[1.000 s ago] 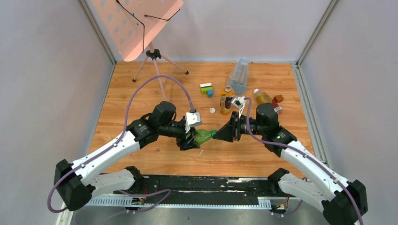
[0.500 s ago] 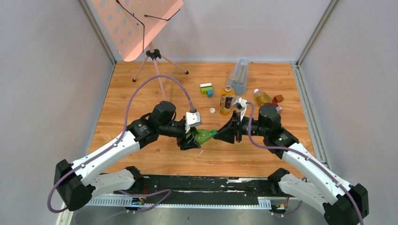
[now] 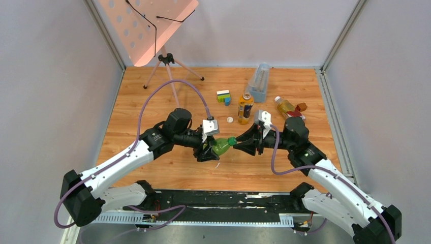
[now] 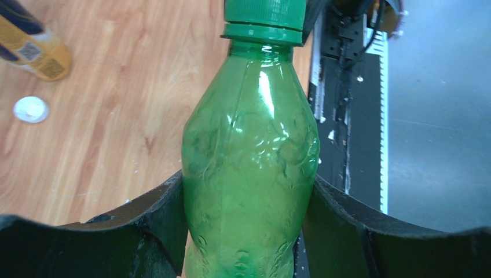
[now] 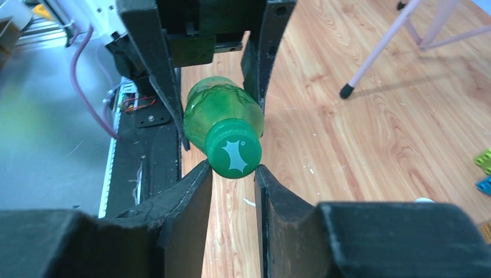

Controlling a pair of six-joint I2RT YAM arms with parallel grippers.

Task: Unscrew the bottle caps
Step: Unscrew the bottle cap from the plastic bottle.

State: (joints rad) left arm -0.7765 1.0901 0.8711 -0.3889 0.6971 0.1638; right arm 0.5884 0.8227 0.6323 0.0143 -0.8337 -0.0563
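Observation:
My left gripper (image 3: 213, 148) (image 4: 249, 191) is shut on the body of the green bottle (image 3: 220, 147) (image 4: 249, 150) (image 5: 223, 107), held sideways above the table with its neck toward the right arm. The green cap (image 3: 232, 141) (image 4: 264, 17) (image 5: 233, 152) is on the neck. My right gripper (image 3: 236, 142) (image 5: 231, 168) has let go of that cap, with its fingertips just in front of it. An amber bottle with a yellow label (image 3: 245, 108) (image 4: 29, 46) stands upright behind. A loose white cap (image 3: 230, 120) (image 4: 30, 109) lies beside it. A second amber bottle (image 3: 285, 105) lies at the right with a white cap (image 3: 277, 98) on.
A tall clear bluish container (image 3: 259, 81) stands at the back. Multicoloured toy bricks (image 3: 223, 96) (image 5: 483, 165) lie near it, and a reddish-brown block (image 3: 302, 107) by the lying bottle. A pink music stand on a tripod (image 3: 165, 61) (image 5: 376, 52) occupies the back left.
The right wrist has turned about the cap while its jaws opened slightly wider. The green bottle and left gripper have shifted a little up and right.

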